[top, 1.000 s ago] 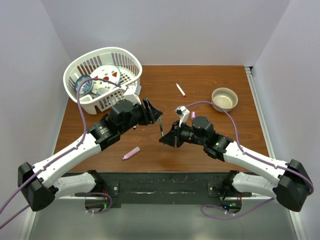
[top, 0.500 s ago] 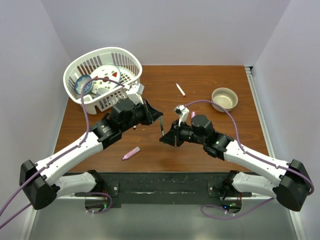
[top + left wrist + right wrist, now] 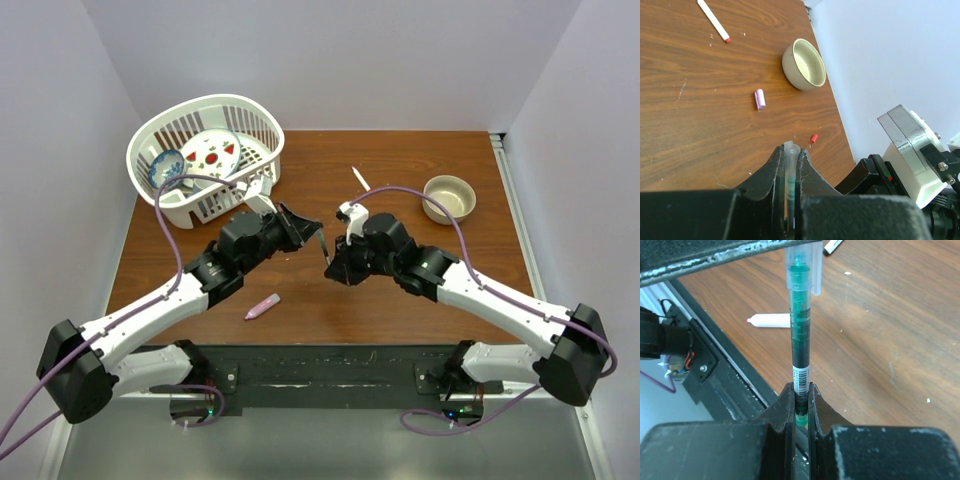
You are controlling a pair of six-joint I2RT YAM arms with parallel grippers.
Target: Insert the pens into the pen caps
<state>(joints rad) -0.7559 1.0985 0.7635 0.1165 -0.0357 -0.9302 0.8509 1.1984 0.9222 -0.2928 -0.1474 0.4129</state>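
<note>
Left gripper (image 3: pixel 791 154) clenched on clear cap (image 3: pixel 803 267), fingers tight on both sides. Right gripper (image 3: pixel 800 391) clenched on dark pen (image 3: pixel 800 335) near its back end, by the barcode label. The pen's green tip sits inside the cap mouth, pen and cap in line. The 2 grippers meet tip to tip above the middle of the desk (image 3: pixel 400 300), with the pen held off the surface between them.

White pen with red end (image 3: pixel 360 179) lies flat near the far edge, about mid-width, just beyond the right gripper in the top view. Pink pen (image 3: pixel 262 306) lies flat near the near edge, left of middle, untouched.

Left wrist view: pink cap (image 3: pixel 759 98) lies on bare wood between the white pen and the red cap (image 3: pixel 813 138), 1 of each, both loose. Neither shows in the top view, where the right arm covers that spot.

Bowl (image 3: pixel 449 198) stands toward the far right corner. White basket (image 3: pixel 265 135) holding dishes stands at the far left corner. A small dark item is cut off at the top edge of the right wrist view, can't tell what it is.
</note>
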